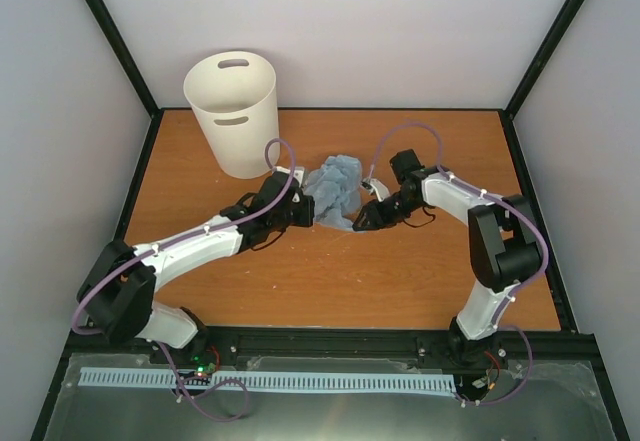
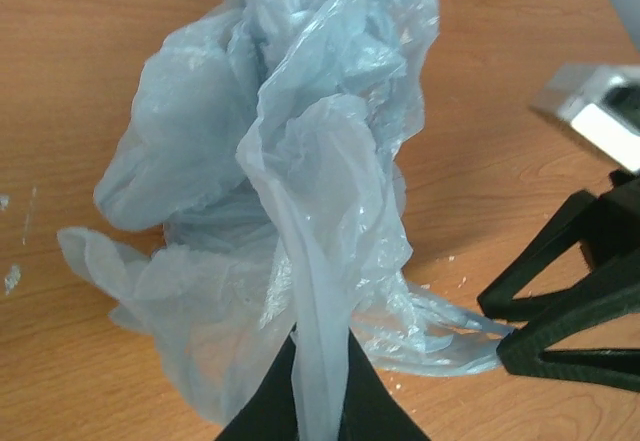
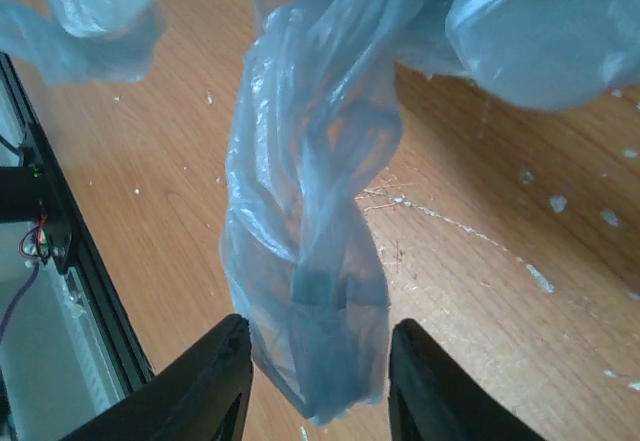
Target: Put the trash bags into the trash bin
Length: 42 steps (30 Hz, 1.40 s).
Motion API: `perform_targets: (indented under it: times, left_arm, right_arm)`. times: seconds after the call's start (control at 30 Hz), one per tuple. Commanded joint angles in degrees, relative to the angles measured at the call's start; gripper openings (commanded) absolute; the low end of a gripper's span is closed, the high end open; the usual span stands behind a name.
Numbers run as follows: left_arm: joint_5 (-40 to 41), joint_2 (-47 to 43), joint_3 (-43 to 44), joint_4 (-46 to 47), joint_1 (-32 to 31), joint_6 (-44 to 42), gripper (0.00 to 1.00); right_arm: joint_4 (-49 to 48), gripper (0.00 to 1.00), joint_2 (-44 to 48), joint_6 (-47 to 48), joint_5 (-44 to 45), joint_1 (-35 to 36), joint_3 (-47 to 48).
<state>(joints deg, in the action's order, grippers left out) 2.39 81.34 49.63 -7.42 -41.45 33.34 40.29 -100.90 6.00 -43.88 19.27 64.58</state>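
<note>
Holding the trash bag at mid-table, bin off at the far left.

My left pincer (image 2: pixel 320 366) is clamped on a thin strip of the pale-blue trash bag (image 2: pixel 300 161). My right pincer (image 3: pixel 318 346) has its jaws standing apart, with a twisted strand of the bag between them. The crumpled bag hangs over the table (image 1: pixel 400 281) between the two. The off-white trash bin (image 1: pixel 232 111) stands upright at the table's far left, apart from the bag.
</note>
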Motion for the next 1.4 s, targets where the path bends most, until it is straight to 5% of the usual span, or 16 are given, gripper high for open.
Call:
perform_targets:
  times: [0.0, 0.13, 0.2, 0.3, 0.47, 0.57, 0.73, 0.9, 1.0, 1.13, 1.23, 1.37]
  left_arm:
    - [2.28, -2.88, 3.21, -0.16, 0.23, -1.58, 0.01]
    - [-0.07, -4.30, 0.43, 1.55, 0.23, -0.91, 0.01]
    - [-2.29, -5.15, -1.07, 2.99, 0.23, -0.50, 0.01]
    - [-4.28, -6.19, -2.37, 3.82, 0.15, -0.05, 0.01]
    - [-4.67, -7.42, -1.80, 2.47, 0.14, -0.39, 0.01]
    - [-4.34, -8.20, -2.08, 1.98, 0.15, -0.65, 0.01]
    - [-4.55, -8.74, -3.65, 2.16, 0.14, -0.64, 0.01]
    - [-3.83, -8.30, -3.82, 1.86, 0.14, -0.82, 0.01]
    - [-3.79, -8.67, -4.45, 1.97, 0.14, -0.87, 0.01]
    - [-5.06, -9.09, -5.50, 2.42, 0.14, -1.00, 0.01]
    - [-5.85, -9.50, -6.02, 2.47, 0.14, -0.94, 0.01]
    - [-4.52, -9.38, -5.45, 1.69, 0.14, -1.26, 0.01]
  right_arm:
    - [1.81, 0.32, 1.31, 1.50, -1.81, 0.07, 1.48]
    - [1.28, 0.29, 2.56, 1.93, -3.90, 0.06, 0.48]
    - [-0.16, 0.39, 3.23, 1.57, -5.79, 0.15, -0.69]
    - [-0.98, 0.70, 1.86, 0.59, -6.17, 0.28, -0.52]
    - [1.89, 0.79, -2.89, 1.33, -9.03, 0.67, 2.70]
    - [1.77, 0.75, -3.46, 1.36, -11.10, 0.77, 3.45]
    - [-1.86, 0.41, -1.49, -0.51, -9.75, 0.69, 3.88]
    - [-4.88, 0.23, 0.02, -2.57, -4.20, 0.45, 3.29]
    - [-5.32, 0.28, -0.08, -2.05, -3.24, -0.17, 3.16]
    - [-7.16, 0.63, -0.64, -4.26, -5.07, -0.21, 3.36]
    - [-7.00, 0.62, -2.28, -5.38, -5.75, -0.21, 5.90]
    - [-6.68, 0.38, -3.49, -5.24, -4.68, -0.22, 7.77]
